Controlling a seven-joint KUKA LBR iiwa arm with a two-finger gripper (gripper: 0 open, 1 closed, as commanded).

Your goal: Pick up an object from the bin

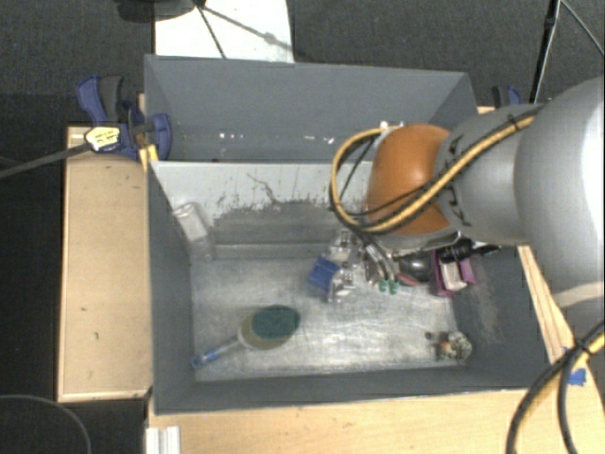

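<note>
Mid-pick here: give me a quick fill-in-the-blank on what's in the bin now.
The gripper hangs beside a small ___ block.
The brush has a round ___ head.
The clear cup lies at the ___ side of the bin, as viewed.
Missing: blue; green; left.

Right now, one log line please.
phase: gripper low in grey metal bin | nearest: small blue plastic piece beside it | grasp: unconfirmed | also: green-headed scrub brush front-left

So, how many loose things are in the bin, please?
5: clear cup upper-left, blue block centre, green brush lower-left, mottled piece lower-right, purple piece by arm; others possibly hidden.
</note>
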